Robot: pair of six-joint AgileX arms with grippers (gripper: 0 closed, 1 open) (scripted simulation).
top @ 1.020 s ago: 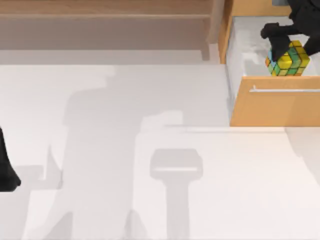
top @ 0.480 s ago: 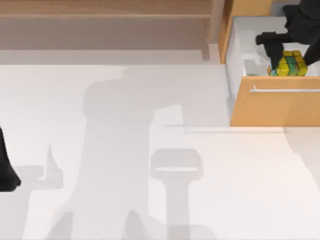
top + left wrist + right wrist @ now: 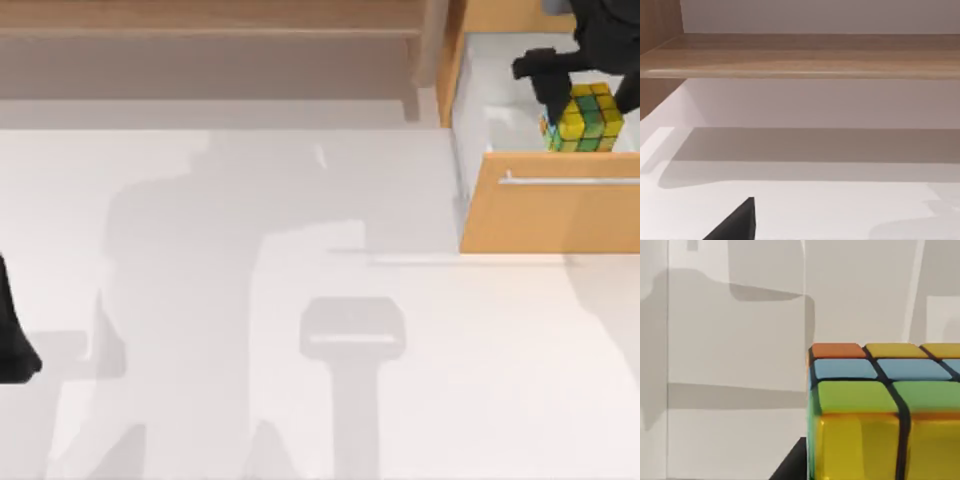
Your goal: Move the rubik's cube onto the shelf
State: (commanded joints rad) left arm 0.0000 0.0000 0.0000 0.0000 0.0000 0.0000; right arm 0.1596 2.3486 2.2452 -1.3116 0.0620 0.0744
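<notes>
The rubik's cube (image 3: 586,120), tiled yellow, green and blue, sits between the dark fingers of my right gripper (image 3: 590,100) over the open drawer at the far right. The gripper is shut on it. In the right wrist view the cube (image 3: 885,415) looms very close, with one dark finger (image 3: 792,467) beside it. The shelf (image 3: 200,18) is a long light brown board along the far edge, ending in a vertical post (image 3: 432,40) just left of the drawer. The shelf board (image 3: 805,55) also crosses the left wrist view. My left arm (image 3: 14,340) is parked at the table's left edge.
The orange-tan drawer front (image 3: 550,215) with its silver bar handle (image 3: 570,181) juts out at the right. Its white inner wall (image 3: 485,100) stands behind that front. The white tabletop (image 3: 300,300) spreads below the shelf.
The cube and my right gripper sat lower in the drawer half a second ago. They have now risen a little and shifted slightly right. The left arm has not moved.
</notes>
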